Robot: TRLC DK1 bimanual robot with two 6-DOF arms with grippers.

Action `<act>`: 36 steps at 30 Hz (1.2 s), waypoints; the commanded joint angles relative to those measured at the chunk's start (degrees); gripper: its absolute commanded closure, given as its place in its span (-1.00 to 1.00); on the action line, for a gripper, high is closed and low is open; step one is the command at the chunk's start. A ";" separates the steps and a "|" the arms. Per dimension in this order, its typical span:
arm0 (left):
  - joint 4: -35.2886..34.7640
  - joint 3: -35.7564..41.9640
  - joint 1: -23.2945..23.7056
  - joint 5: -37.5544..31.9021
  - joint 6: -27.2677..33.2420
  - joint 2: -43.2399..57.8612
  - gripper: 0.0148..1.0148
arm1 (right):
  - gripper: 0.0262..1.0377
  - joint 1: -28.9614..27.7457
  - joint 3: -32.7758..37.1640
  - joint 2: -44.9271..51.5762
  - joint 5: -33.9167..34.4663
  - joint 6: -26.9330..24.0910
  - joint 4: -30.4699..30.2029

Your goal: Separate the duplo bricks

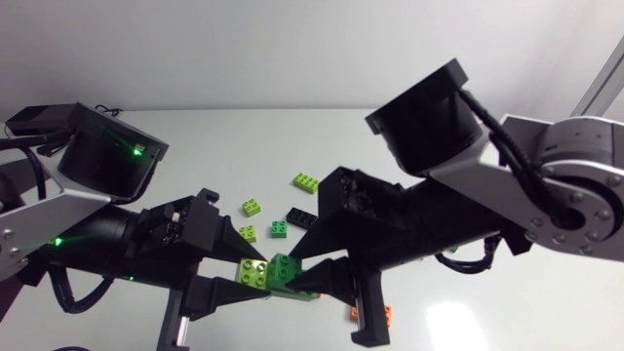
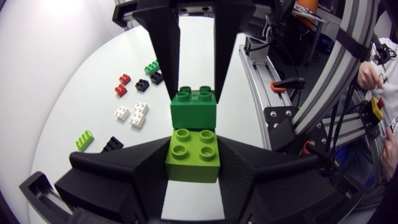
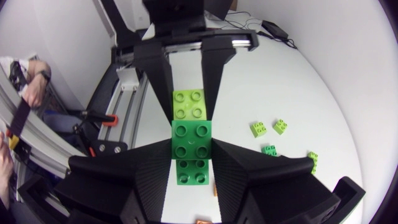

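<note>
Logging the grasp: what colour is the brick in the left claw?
The brick in the left claw is lime green; left wrist view shows it best.

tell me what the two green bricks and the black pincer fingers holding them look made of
The light green brick and dark green brick: likely hard moulded plastic, smooth with a slight sheen, judging by crisp studs and soft highlights. The pincer fingers: matte black, probably plastic, though coated metal is possible; they show no glare.
</note>
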 commanded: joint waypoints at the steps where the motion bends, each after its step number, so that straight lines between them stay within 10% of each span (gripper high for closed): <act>1: -0.04 -2.55 0.07 -0.70 -0.26 -0.77 0.40 | 0.50 -2.07 3.14 -0.78 -1.37 3.15 0.28; 22: -4.69 5.36 23.45 -1.84 4.84 -5.42 0.40 | 0.50 -8.40 1.12 17.50 5.74 -4.94 9.60; 36: -5.75 4.13 24.68 -1.84 2.91 -7.89 0.39 | 0.50 -1.28 13.86 36.31 18.05 -6.69 7.14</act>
